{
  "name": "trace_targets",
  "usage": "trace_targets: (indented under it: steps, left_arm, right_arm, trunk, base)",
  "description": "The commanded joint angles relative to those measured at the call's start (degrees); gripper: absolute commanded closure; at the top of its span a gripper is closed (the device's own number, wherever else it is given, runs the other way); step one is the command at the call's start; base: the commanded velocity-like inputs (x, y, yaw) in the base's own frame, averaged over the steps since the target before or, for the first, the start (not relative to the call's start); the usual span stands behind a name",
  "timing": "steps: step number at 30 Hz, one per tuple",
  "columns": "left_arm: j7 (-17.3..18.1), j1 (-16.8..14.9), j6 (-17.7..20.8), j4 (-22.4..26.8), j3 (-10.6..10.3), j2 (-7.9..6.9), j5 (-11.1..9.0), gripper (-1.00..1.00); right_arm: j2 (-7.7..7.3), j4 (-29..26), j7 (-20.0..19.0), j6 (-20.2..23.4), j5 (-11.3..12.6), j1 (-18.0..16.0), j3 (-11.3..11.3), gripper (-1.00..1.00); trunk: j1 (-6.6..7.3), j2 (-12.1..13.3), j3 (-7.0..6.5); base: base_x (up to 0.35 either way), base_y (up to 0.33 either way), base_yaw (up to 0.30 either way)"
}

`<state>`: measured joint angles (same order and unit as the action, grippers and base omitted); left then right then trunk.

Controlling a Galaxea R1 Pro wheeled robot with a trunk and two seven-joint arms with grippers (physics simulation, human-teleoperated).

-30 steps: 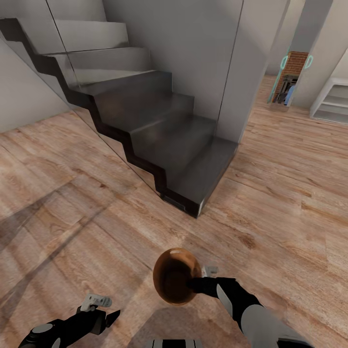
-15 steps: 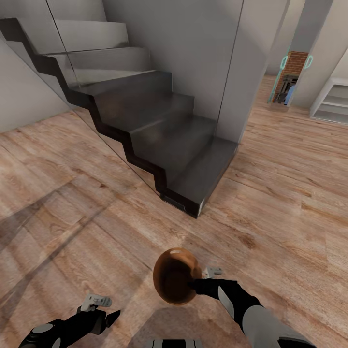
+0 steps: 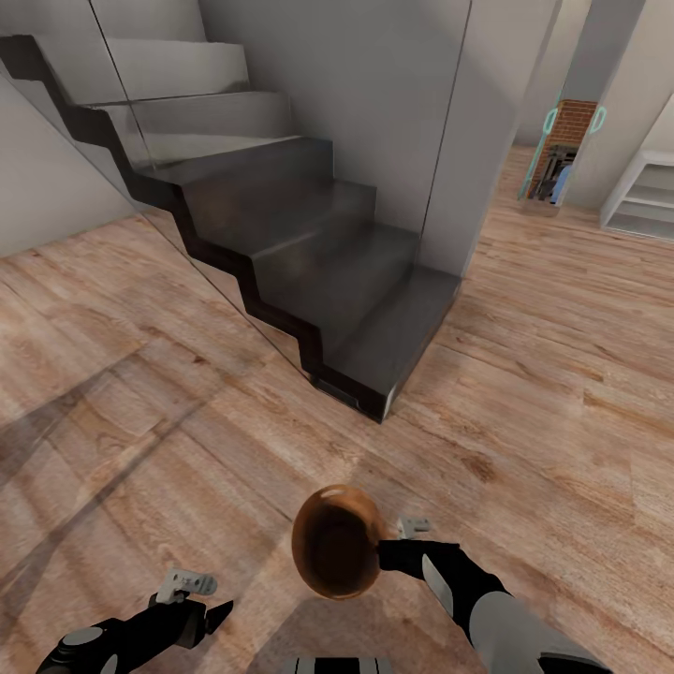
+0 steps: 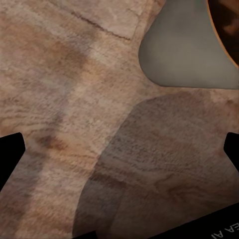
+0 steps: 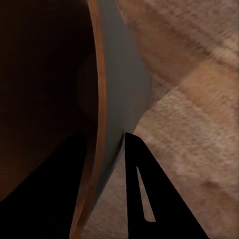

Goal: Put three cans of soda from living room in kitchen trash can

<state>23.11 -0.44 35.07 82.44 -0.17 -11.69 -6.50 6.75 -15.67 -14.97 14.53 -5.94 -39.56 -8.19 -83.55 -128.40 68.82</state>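
The tash can (image 3: 335,543), a small round copper-brown bin with a dark inside, hangs low over the wood floor with its mouth turned toward the head camera. My right gripper (image 3: 386,554) is shut on its rim. In the right wrist view one finger is inside the tash can (image 5: 97,99) and the other is outside its wall, where the right gripper (image 5: 102,184) pinches it. My left gripper (image 3: 201,599) is open and holds nothing. The left gripper (image 4: 119,152) looks down at bare floor, with the bin's edge (image 4: 226,25) in a corner. The cans of soda are out of view.
A dark staircase (image 3: 309,262) with a glass side panel rises straight ahead, against a grey wall (image 3: 374,84). At the far right a doorway opens onto a brick fireplace (image 3: 566,140). White shelves (image 3: 646,197) stand at the right edge. Wood plank floor (image 3: 543,374) stretches to the right.
The tash can has shifted slightly left and down in my right gripper. The left arm and the view have stayed as they were.
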Motion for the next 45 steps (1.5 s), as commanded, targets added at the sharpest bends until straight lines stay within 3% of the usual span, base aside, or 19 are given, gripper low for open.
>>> trace_targets:
  steps: [1,15,18,22,27,34,36,39,41,42,45]
  left_arm:
    - [0.0,0.0,0.0,0.0,0.0,0.0,0.0,-1.0]
    - [0.0,0.0,0.0,0.0,0.0,0.05,0.0,-1.0]
    - [0.0,0.0,0.0,0.0,-0.1,0.05,0.0,-1.0]
    - [0.0,0.0,0.0,0.0,-0.1,0.01,0.0,-1.0]
    - [0.0,0.0,-0.1,0.0,-0.1,0.01,0.0,-1.0]
    - [0.0,0.0,-0.1,0.0,-0.1,0.07,0.0,-1.0]
    - [0.0,0.0,-0.1,0.0,-0.1,0.04,0.0,-1.0]
    - [0.0,0.0,-0.1,0.0,-0.1,0.02,0.0,-1.0]
    - [0.0,0.0,-0.1,0.0,-0.1,0.05,0.0,-1.0]
    - [0.0,0.0,-0.1,0.0,-0.1,0.07,0.0,-1.0]
    - [0.0,0.0,-0.1,0.0,-0.1,0.08,0.0,-1.0]
  right_arm:
    - [0.01,0.0,-0.1,0.0,0.4,0.0,0.1,1.0]
    - [-0.11,-1.2,0.0,0.0,0.6,0.0,0.0,1.0]
    - [-0.05,-7.9,-0.6,0.8,0.9,0.0,-0.1,1.0]
    - [-0.31,-11.9,-1.0,1.6,1.0,0.0,-0.2,1.0]
    - [-0.42,-15.6,-1.0,4.7,1.0,0.0,-0.1,1.0]
    - [-0.63,-16.9,-2.6,5.6,1.0,0.0,0.0,1.0]
    - [-1.64,-18.4,-6.5,7.6,1.0,0.1,0.1,1.0]
    - [-4.45,-19.8,-15.5,12.2,0.9,0.1,0.1,1.0]
    - [-9.36,-20.3,-26.6,14.7,0.5,0.3,0.1,1.0]
    - [-11.05,-20.4,-29.1,15.1,0.4,0.4,0.1,1.0]
    - [-14.15,-20.6,-33.3,15.4,0.4,0.7,0.1,1.0]
  trunk:
    - [0.0,0.0,0.0]
    - [0.0,0.0,0.0]
    - [0.0,0.0,0.0]
    - [0.0,0.0,0.0]
    - [0.0,0.0,0.0]
    - [0.0,0.0,0.0]
    - [0.0,0.0,0.0]
    - [0.0,0.0,0.0]
    - [0.0,0.0,0.0]
    - [0.0,0.0,0.0]
    - [0.0,0.0,0.0]
  base:
    - [0.0,0.0,0.0]
    - [0.0,0.0,0.0]
    - [0.0,0.0,0.0]
    - [0.0,0.0,0.0]
    - [0.0,0.0,0.0]
    - [0.0,0.0,0.0]
    - [0.0,0.0,0.0]
    - [0.0,0.0,0.0]
    - [0.0,0.0,0.0]
    - [0.0,0.0,0.0]
    - [0.0,0.0,0.0]
